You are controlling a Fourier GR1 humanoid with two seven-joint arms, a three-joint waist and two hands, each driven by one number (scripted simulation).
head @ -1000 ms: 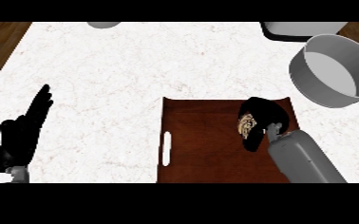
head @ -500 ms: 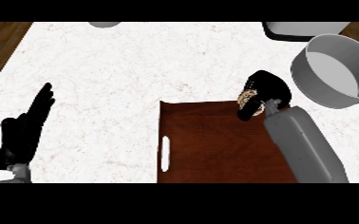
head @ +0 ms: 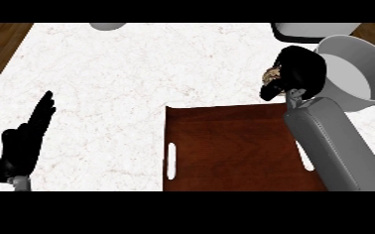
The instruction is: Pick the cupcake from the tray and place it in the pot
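White marbled counter (head: 147,74) is carrying everything. Right robot hand (head: 304,72) is curling round the cupcake (head: 273,77), holding it off the tray, just beside the pot's near rim. Doing this step well probably means getting fully over the opening before the fingers let go, low enough to avoid tipping the cupcake. Grey pot (head: 350,77) is showing nothing inside; brown tray (head: 234,148) is showing nothing on it. Left robot hand (head: 26,141) is resting at the lower left, fingers straight.

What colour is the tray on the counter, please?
The tray is dark reddish-brown, like wood, with pale handle slots; the head view shows it.
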